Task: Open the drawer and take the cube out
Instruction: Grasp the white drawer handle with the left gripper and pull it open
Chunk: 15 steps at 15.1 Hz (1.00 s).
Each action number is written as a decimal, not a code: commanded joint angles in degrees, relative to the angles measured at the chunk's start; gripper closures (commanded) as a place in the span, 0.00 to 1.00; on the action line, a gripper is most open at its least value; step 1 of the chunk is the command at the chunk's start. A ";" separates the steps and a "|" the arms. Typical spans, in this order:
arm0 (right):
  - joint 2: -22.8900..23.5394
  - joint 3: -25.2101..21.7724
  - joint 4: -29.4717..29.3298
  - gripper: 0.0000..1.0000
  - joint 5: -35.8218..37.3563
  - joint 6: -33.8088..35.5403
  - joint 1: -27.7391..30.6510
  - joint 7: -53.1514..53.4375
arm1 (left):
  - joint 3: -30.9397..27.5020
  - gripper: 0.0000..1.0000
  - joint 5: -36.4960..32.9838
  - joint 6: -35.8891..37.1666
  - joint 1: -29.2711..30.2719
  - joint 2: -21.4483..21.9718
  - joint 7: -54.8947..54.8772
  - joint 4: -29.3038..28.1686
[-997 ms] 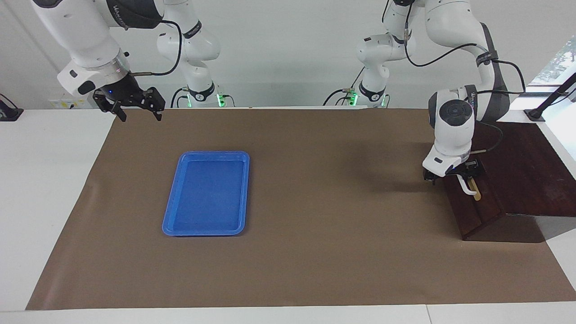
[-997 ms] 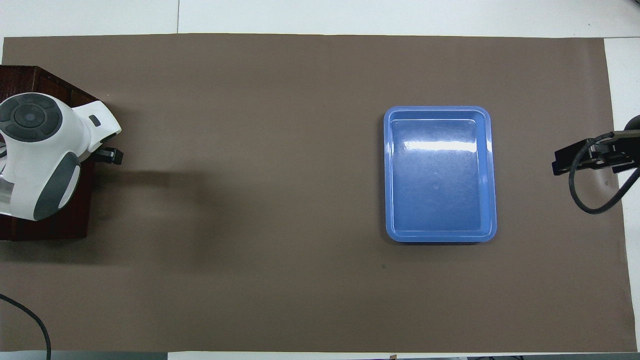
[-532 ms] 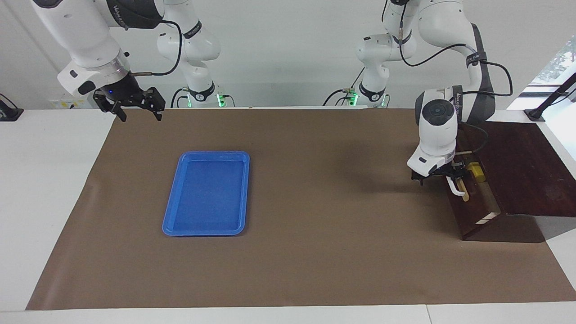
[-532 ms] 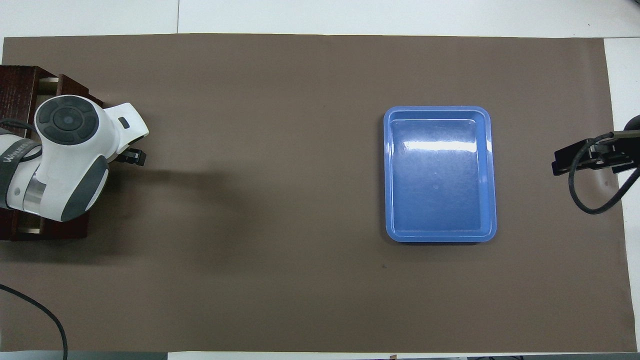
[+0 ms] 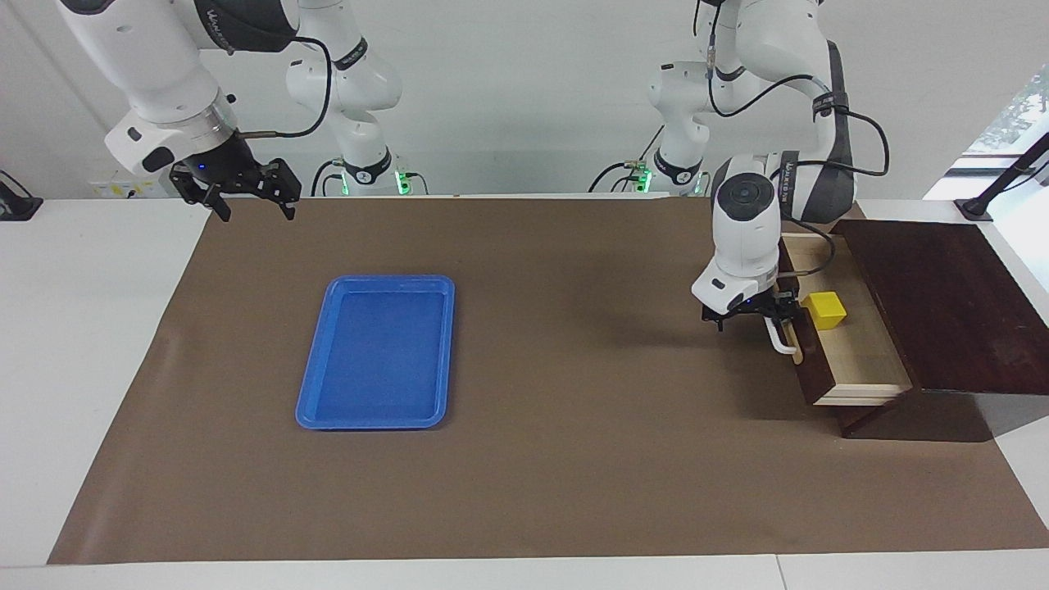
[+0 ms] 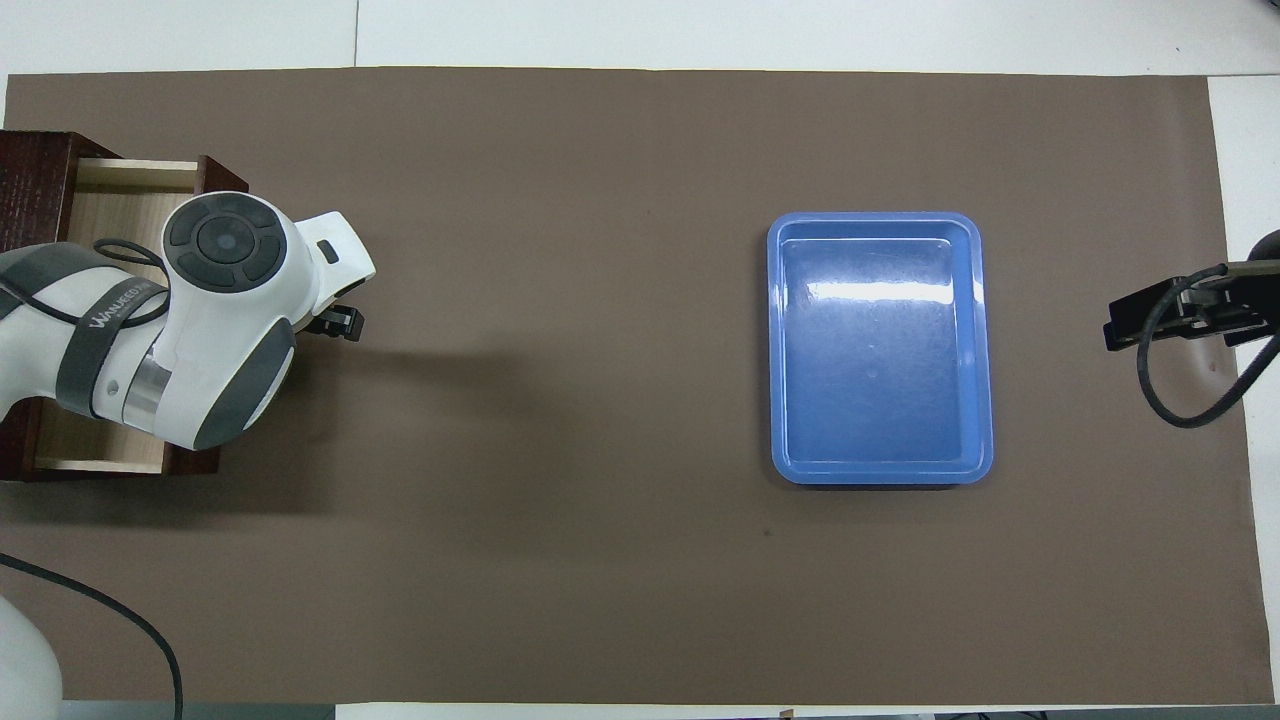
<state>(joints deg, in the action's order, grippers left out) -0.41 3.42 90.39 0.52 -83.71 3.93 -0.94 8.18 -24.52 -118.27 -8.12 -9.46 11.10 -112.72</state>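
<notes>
The drawer stands pulled out of its dark wooden box at the left arm's end of the table, pale interior exposed; the cube rests inside the drawer, close to the drawer front. The left gripper sits at the white handle; whether its jaws clamp the handle cannot be told. The right gripper hangs with jaws open over the right arm's end of the brown mat, waiting; the blue tray lies on the mat, well apart from the drawer.
</notes>
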 commanded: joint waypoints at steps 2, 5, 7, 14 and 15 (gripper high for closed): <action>-0.91 0.80 1.10 0.00 -0.34 -0.93 0.99 0.15 | -0.36 0.00 2.02 1.46 -2.52 0.93 1.47 0.13; -0.91 0.71 1.19 0.00 -0.34 -0.93 0.99 -0.02 | -0.36 0.00 2.02 2.34 -2.78 0.93 1.56 0.74; -0.91 0.71 1.19 0.00 -0.34 -0.93 0.99 -0.02 | -0.36 0.00 2.11 5.58 -2.78 0.84 1.38 3.10; -0.91 0.80 1.11 0.00 -0.34 -0.93 0.99 -0.11 | -0.97 0.00 17.03 13.50 -1.55 0.49 7.23 16.02; -0.82 0.80 1.02 0.00 -0.34 -0.93 0.99 -0.11 | -1.06 0.00 18.09 13.94 -0.68 0.66 11.45 17.51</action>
<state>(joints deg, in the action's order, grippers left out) -0.41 3.47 90.42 0.52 -83.71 3.93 -0.94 7.58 -9.58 -106.73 -9.95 -9.01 16.69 -98.38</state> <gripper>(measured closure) 0.000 0.000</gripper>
